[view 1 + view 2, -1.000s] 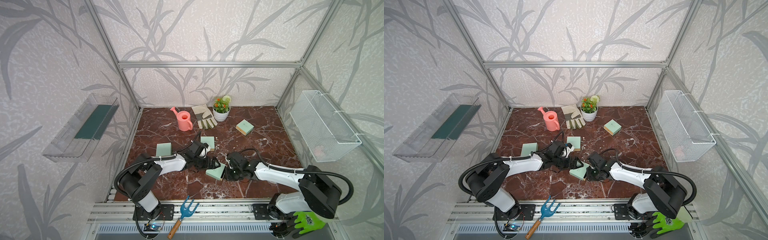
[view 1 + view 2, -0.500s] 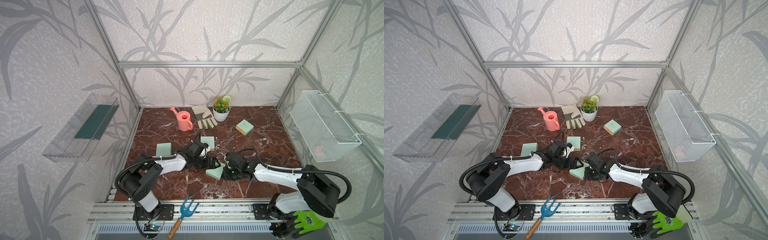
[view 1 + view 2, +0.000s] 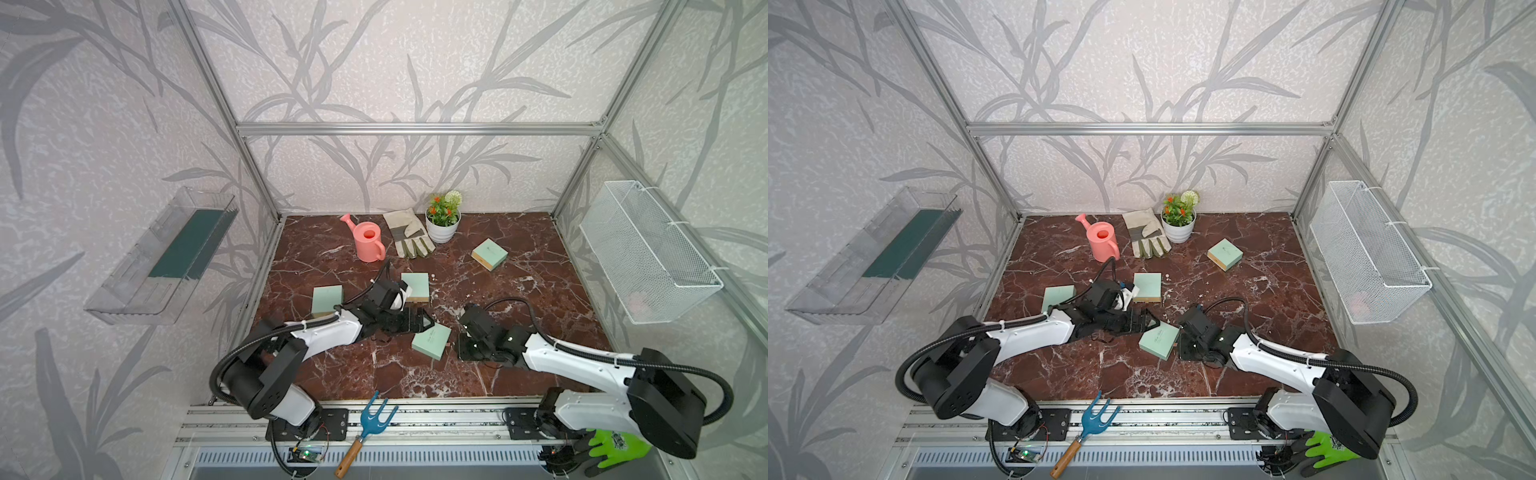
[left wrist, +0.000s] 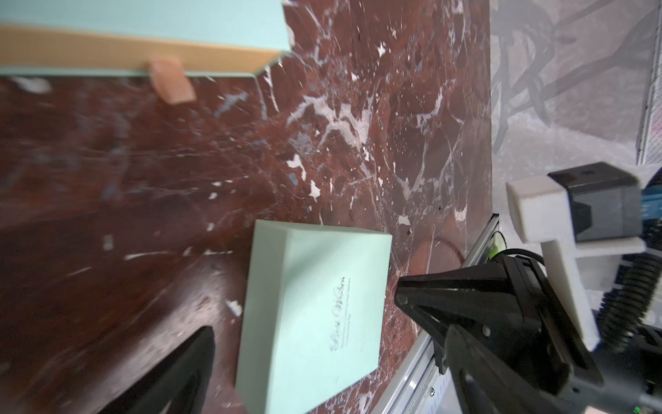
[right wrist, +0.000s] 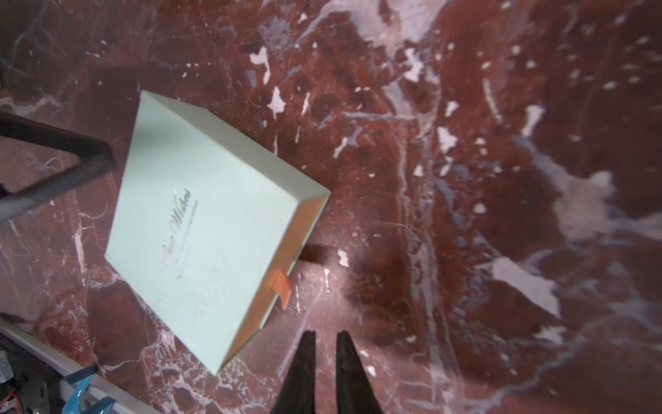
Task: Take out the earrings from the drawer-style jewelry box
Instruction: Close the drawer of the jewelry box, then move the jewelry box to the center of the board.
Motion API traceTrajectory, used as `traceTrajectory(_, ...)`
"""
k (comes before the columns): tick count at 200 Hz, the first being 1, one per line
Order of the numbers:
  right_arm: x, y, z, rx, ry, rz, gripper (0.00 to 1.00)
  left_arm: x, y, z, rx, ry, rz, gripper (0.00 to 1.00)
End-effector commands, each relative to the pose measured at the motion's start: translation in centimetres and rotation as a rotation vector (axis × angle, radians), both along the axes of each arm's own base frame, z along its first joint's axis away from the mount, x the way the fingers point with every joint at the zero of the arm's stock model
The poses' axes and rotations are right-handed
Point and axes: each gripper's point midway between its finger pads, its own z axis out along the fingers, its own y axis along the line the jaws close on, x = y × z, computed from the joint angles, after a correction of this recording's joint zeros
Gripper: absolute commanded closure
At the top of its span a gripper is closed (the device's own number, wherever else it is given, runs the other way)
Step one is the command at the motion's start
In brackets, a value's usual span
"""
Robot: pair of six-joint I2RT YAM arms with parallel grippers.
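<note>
Red-brown marble with white veins makes up the table. The drawer-style jewelry box lies flat on it, skewed to the table's edges, between the two arms. Other mint boxes sit beyond it.

The jewelry box is a flat mint-green sleeve with silvery script on its top. One end shows an orange-tan drawer front, which looks pushed in. A small orange pull tab sticks out from that front.

The left gripper is at the end of the box away from the tab. Its fingers are spread wide and hold nothing. In the left wrist view the box lies between them, but I cannot tell whether either finger touches it. One finger there is cut off by the picture's edge.

The right gripper sits just beside the tab end. Its fingers are barely parted, with only marble in the slim gap, and they are clear of the tab.

The sleeve hides the inside of the drawer. The earrings cannot be made out, because any pale specks near the box look like the marble's veins.
</note>
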Motion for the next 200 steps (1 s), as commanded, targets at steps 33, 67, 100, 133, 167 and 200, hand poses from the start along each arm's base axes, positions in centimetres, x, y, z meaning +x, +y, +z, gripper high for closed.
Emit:
traceTrajectory(33,3.2,0.4,4.2,-0.02,-0.122,0.065,0.41,-3.1,2.4,2.2,-0.055,0.018,0.026,0.07)
traceTrajectory(67,5.1,3.8,4.9,0.021,-0.133,0.185,0.16,-6.1,1.9,1.9,-0.088,0.083,-0.054,0.1)
traceTrajectory(100,6.2,5.3,4.3,0.031,-0.094,0.229,0.19,-7.4,0.2,0.6,-0.074,0.115,-0.103,0.19)
traceTrajectory(133,6.5,6.4,3.3,0.139,-0.053,0.215,0.19,-7.0,-1.2,-0.5,-0.07,0.132,-0.106,0.26)
traceTrajectory(167,6.0,6.4,2.9,0.182,-0.014,0.212,0.23,-6.5,-2.2,-1.5,-0.059,0.146,-0.105,0.33)
traceTrajectory(200,5.6,5.7,2.1,0.211,-0.009,0.178,0.25,-6.0,-2.3,-2.2,-0.03,0.142,-0.088,0.36)
